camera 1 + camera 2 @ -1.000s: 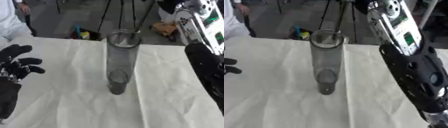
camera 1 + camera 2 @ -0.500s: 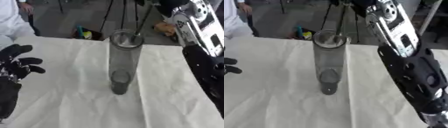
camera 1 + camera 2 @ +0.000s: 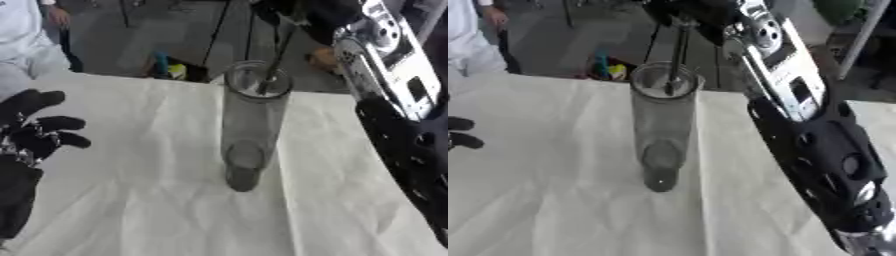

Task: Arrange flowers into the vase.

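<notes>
Black left robot hand (image 3: 35, 135) shows whole only beside left-eye vase (image 3: 252, 120).

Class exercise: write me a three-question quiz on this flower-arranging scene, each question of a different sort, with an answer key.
1. True or false: the vase lies on its side.
2. Which hand holds the stem over the vase's mouth? A. left hand B. right hand
3. Fill in: the vase stands on a white ____.

Key: 1. False, it stands upright. 2. B; the left hand rests open at the left edge. 3. Cloth.
</notes>
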Robot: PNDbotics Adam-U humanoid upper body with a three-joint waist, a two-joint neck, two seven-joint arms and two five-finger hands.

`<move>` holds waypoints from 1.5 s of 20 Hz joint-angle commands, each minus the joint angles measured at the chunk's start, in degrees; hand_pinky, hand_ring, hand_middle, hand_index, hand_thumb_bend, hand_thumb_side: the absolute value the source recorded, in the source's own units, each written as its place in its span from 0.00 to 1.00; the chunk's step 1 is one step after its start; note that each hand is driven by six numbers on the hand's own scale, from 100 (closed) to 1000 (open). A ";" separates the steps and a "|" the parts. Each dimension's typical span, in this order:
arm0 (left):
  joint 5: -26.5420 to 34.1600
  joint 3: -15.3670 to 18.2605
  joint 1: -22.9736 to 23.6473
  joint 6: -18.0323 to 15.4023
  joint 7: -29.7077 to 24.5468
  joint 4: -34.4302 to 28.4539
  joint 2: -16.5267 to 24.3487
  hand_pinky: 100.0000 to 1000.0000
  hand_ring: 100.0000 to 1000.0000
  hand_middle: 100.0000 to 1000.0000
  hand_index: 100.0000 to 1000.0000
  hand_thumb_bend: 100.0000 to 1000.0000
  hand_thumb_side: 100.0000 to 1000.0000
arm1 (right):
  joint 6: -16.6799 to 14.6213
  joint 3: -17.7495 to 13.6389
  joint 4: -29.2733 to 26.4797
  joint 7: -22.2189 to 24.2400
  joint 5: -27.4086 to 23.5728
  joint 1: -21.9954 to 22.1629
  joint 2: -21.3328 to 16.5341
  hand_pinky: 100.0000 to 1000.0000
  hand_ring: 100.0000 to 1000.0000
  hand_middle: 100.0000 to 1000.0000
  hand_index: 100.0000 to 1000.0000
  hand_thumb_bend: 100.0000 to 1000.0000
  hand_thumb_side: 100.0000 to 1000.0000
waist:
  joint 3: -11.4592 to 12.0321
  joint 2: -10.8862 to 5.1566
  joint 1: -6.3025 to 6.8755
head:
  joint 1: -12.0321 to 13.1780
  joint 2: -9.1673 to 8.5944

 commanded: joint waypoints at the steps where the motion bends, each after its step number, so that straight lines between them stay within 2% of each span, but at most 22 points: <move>1: -0.19 -0.50 -0.88 0.03 -0.06 -0.77 0.27 0.61 0.70 0.80 0.89 0.06 1.00 | -0.53 -0.15 -0.14 0.30 0.98 -0.83 -0.37 0.00 0.00 0.00 0.00 0.00 0.45 | -0.02 0.04 -0.77 | -0.12 -0.67; 14: -0.20 -0.49 -1.04 0.30 -0.10 -0.77 0.07 0.61 0.70 0.80 0.89 0.06 1.00 | -2.29 0.66 1.07 0.58 3.20 -0.11 0.40 0.00 0.00 0.00 0.00 0.00 0.53 | 0.11 0.31 -0.98 | -0.02 -0.62; 24: -0.19 -0.58 -1.23 0.38 -0.31 -0.77 -0.22 0.61 0.70 0.80 0.89 0.06 1.00 | -3.67 0.80 1.01 -0.28 2.01 0.56 0.10 0.00 0.00 0.00 0.00 0.00 0.58 | 0.70 0.73 -0.96 | -0.29 -1.39; 30: -0.23 -0.65 -1.28 0.44 -0.43 -0.77 -0.36 0.61 0.70 0.80 0.89 0.06 1.00 | -4.56 0.90 1.17 -0.31 1.80 0.91 -0.03 0.05 0.00 0.00 0.00 0.00 0.65 | 0.92 0.91 -0.99 | -0.37 -1.48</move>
